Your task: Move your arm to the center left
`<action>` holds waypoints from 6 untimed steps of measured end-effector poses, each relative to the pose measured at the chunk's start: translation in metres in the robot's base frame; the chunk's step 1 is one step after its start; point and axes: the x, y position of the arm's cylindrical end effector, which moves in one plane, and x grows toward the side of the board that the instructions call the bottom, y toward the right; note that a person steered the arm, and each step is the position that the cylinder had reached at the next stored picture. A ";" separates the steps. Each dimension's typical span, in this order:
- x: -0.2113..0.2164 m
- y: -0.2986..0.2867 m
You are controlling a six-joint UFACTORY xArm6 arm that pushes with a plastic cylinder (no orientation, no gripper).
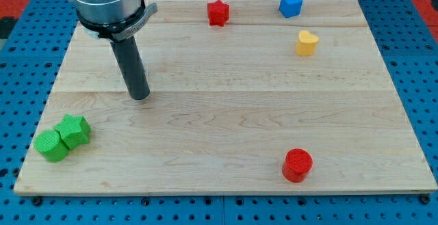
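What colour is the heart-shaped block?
Yellow. The heart-shaped block shows plainly in the camera view, near the view's top right.

Wood board [226, 122] w/ 2 green, 2 red, blue, yellow blocks.
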 end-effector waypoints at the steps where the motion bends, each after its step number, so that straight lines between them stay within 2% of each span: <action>1: 0.000 0.000; 4: -0.005 -0.007; 6: -0.005 -0.044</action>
